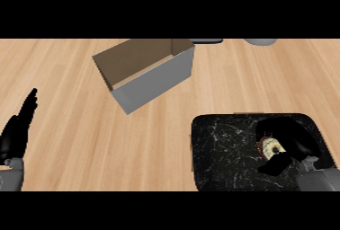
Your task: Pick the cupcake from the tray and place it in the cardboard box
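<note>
The cupcake [271, 147], near the tray's [219, 152] middle, is enclosed by the right hand's [292, 143] curled fingers. A straight lift before travel to the box [143, 72] is advised. The left hand [19, 130] rests, fingers straight.

A glossy black left robot hand [16, 130] and right robot hand [289, 150] were carried on plain grey forearms.
</note>
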